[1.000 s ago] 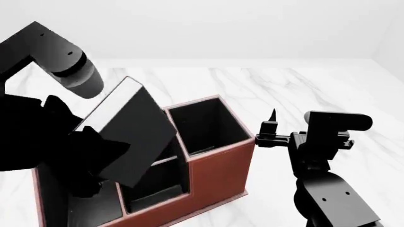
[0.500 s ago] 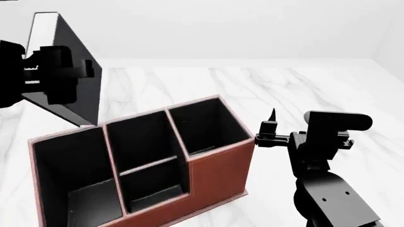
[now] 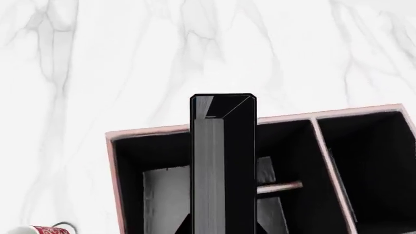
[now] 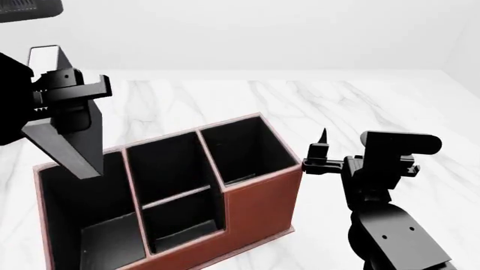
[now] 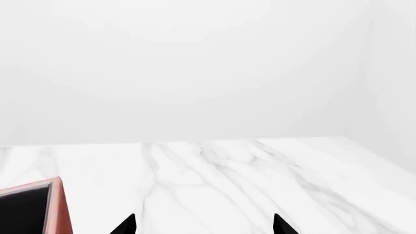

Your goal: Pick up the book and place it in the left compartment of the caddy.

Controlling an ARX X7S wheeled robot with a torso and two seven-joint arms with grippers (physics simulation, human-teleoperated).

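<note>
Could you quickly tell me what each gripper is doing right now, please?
Left gripper: closed on the book.
Right gripper: open, holding nothing.

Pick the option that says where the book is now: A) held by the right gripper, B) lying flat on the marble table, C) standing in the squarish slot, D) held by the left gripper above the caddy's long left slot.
D: the left gripper holds the book edge-down over the left compartment of the caddy.

The left end effector (image 4: 69, 107) has lowered the book (image 4: 71, 143) toward the left compartment (image 4: 90, 208); more edge-on now.
</note>
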